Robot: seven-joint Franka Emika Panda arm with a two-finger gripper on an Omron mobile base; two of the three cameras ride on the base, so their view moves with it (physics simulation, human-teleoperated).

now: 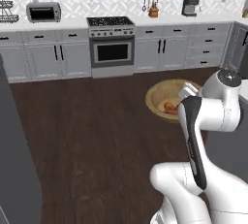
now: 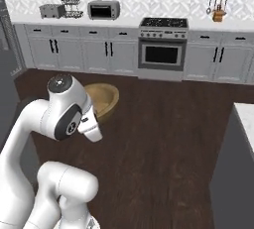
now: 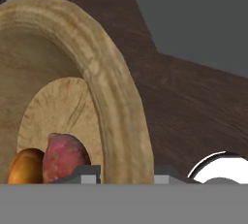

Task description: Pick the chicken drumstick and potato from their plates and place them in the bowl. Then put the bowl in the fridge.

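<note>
Two foods already lie in the bowl (image 3: 116, 102): the drumstick (image 3: 24, 166) and the potato (image 3: 63, 157), side by side on its floor, just ahead of the fingertips. The gripper (image 3: 127, 173) is clamped on the bowl's rim, one finger inside the wall and one outside, and carries it in the air over the dark floor. From the base views the bowl (image 1: 162, 94) hangs just beyond the wrist, well away from the counters. Judging from this, the main risk is the one-sided hold: a pinch on one edge lets the bowl sag or swivel, and a quick swing toward the fridge could tip it and roll both foods out.
</note>
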